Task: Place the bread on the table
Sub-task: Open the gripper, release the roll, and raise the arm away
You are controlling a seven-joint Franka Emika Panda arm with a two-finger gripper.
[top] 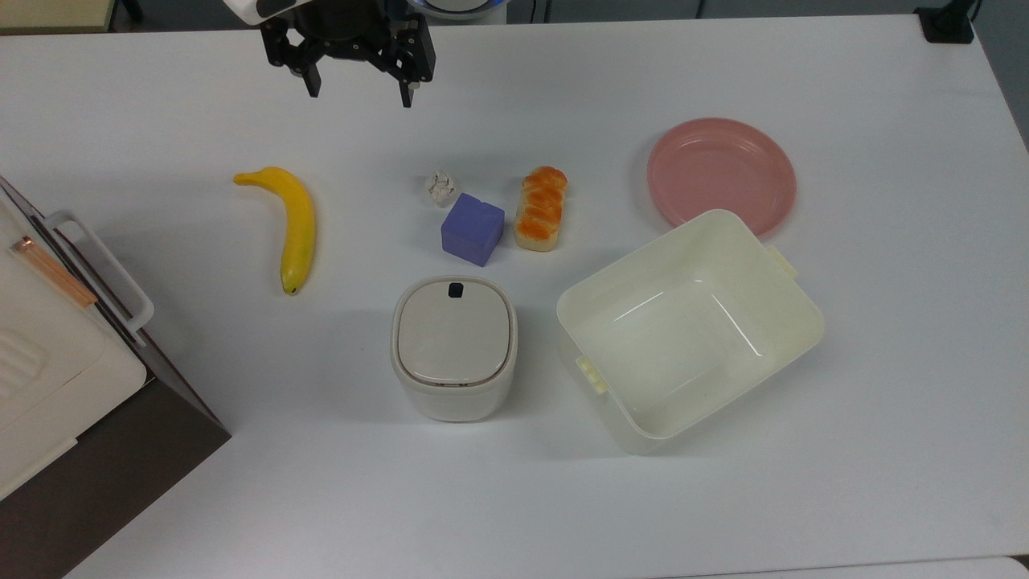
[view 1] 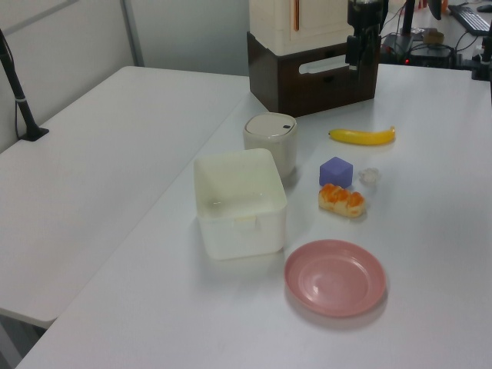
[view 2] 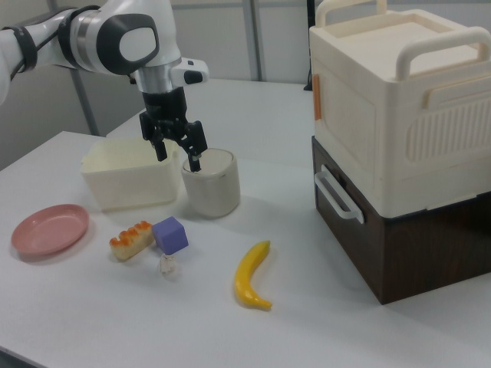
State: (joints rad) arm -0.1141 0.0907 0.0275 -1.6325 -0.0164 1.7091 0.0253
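The bread (top: 540,209), an oblong bun with a glossy orange-brown top, lies flat on the white table (top: 884,386) beside a purple cube (top: 473,229). Nothing touches it. The same bread (view 1: 343,200) sits between the cube and the pink plate in the left view, and the bread (view 2: 131,239) is left of the cube in the right view. My gripper (top: 358,90) hangs open and holds nothing, high above the table at the top view's upper left, far from the bread. Its black fingers (view 2: 163,152) are spread wide in the right view.
A yellow banana (top: 291,225) lies at the top view's left. A small crumpled white lump (top: 440,186) touches the cube's far corner. A pink plate (top: 721,173), an empty cream tub (top: 690,326) and a lidded cream canister (top: 454,346) surround the bread. A cream-and-brown box (top: 48,362) fills the left edge.
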